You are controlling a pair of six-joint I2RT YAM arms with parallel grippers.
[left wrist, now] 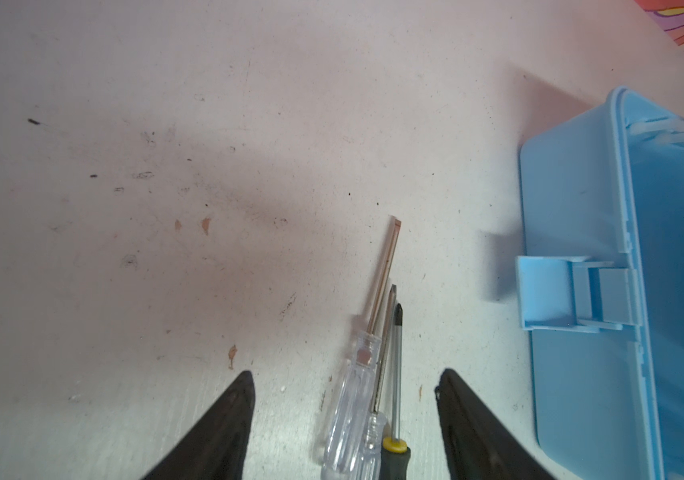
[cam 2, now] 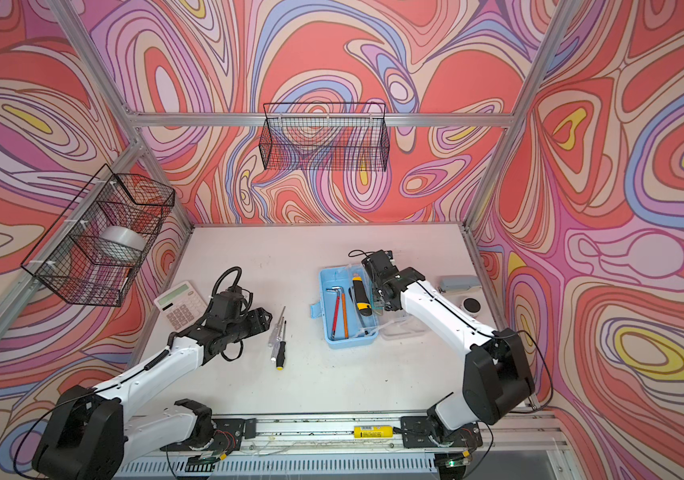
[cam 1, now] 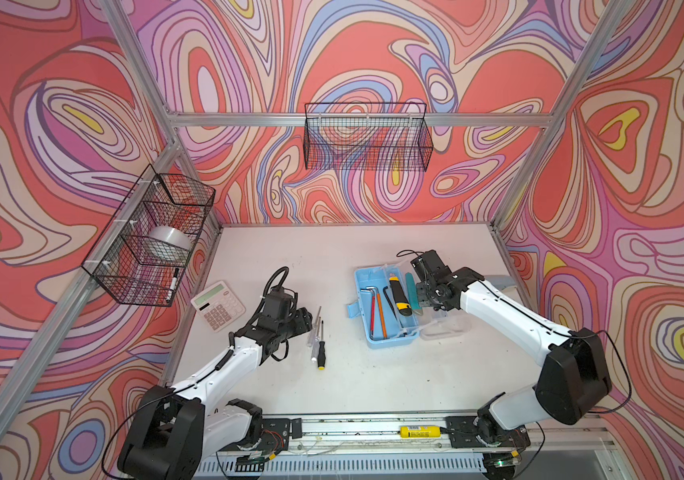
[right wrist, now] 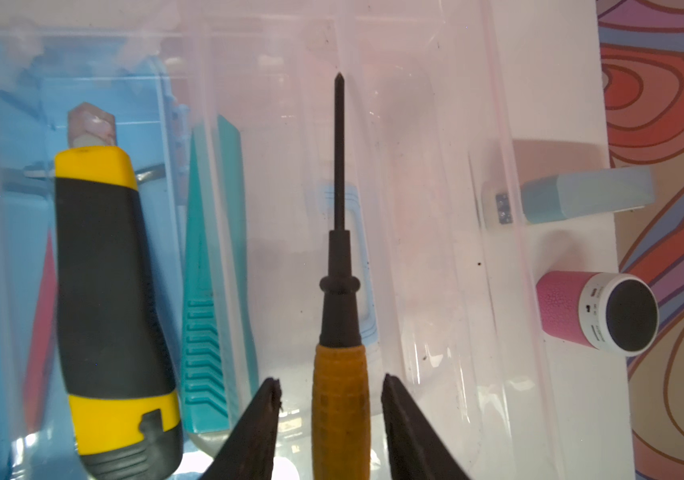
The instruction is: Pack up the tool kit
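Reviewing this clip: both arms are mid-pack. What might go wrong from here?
1. The orange screwdriver sits between the right claw's parted jaws over the clear lid, not the blue box; let go here, it would likely land on the lid and hinder closing.
2. Three screwdrivers lie bunched together by the open left claw; a grasp may catch several or scatter them.

Left arm (cam 1: 223, 365): stretched forward from the near edge, wrist low. Left gripper (left wrist: 346, 374): jaws spread wide, angled downward, clasping nothing. Right arm (cam 1: 510, 311): elbow raised, forearm reaching inward toward the left. Right gripper (right wrist: 329, 378): jaws narrowly parted, holding the orange screwdriver, pointed downward.
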